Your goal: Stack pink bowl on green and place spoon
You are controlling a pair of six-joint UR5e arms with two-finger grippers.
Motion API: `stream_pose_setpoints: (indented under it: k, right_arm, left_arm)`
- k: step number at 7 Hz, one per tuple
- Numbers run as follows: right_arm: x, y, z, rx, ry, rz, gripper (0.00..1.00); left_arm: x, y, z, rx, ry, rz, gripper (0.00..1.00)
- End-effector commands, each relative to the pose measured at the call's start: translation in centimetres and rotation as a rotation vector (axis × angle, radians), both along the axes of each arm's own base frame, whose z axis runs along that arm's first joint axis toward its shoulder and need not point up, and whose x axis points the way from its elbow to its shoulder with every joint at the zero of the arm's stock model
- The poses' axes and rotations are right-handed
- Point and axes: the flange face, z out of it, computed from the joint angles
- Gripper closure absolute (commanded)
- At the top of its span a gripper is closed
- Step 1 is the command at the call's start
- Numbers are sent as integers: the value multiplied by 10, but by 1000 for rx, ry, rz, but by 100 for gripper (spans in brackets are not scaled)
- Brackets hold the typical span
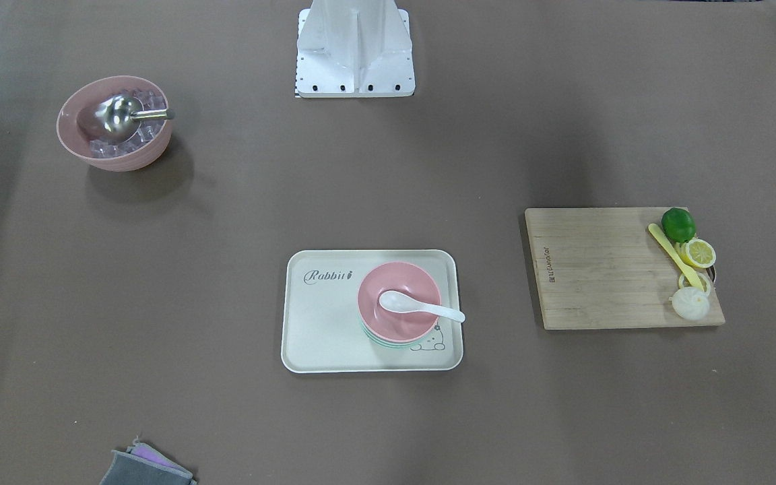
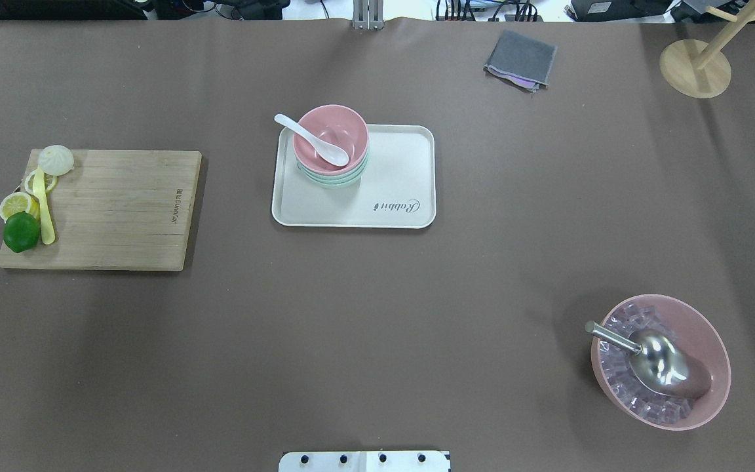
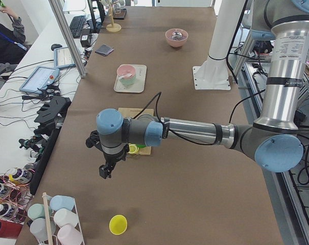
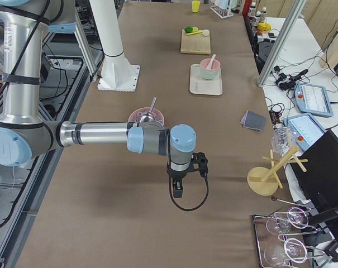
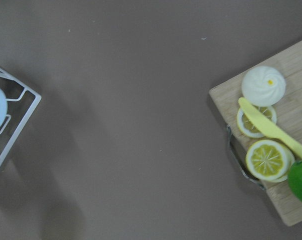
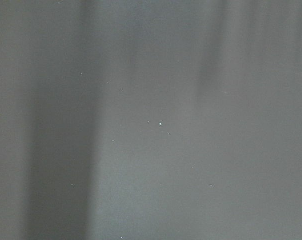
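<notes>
**Spotter:** Where does the job stand?

**Me:** Done, by my read. The pink bowl [image 1: 401, 275] sits nested on top of the green [image 2: 333, 181] stack, at one end of the tray [image 1: 320, 323]. The spoon [image 1: 420, 307] lies in the pink bowl, oval end down inside and handle propped out over the rim. I see no step left, except perhaps parking my arms.

**Spotter:** And your claws?

**Me:** Both are well apart from the tray. My left claw [image 3: 105, 168] hangs over the table near the cutting board [image 1: 597, 269]. My right claw [image 4: 177, 190] hangs on the far side of the ice bowl [image 2: 712, 331] from the tray.

**Spotter:** Spread or closed? Carrying anything?

**Me:** Both are empty. Spread or closed, I cannot tell. Only the side cameras catch them, and there they're small and dark. My wrist views show no fingers at all. The left one looks down on the board's corner and its lemon slices [image 5: 265, 159]. The right one shows nothing but blank brown tabletop.

**Spotter:** Anything murky?

**Me:** The count of green bowls. Only thin mint rims peek out under the pink, so I can't say how many there are. The spoon covers part of the pink bowl's floor, so that patch is hidden too.
</notes>
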Motion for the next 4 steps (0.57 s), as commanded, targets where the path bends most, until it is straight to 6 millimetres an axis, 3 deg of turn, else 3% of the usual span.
stream_pose_setpoints:
  k: [1,2,4]
  right_arm:
    - [0,0,0,1,1,0,0]
    - [0,0,0,0,1,1,0]
    - [0,1,0,-1,1,0,0]
  left_arm:
    - [-6,30,35,-63,11,-12,2]
    - [-6,35,42,-106,14,-40,2]
    - [-7,40,37,-329,30,-309,2]
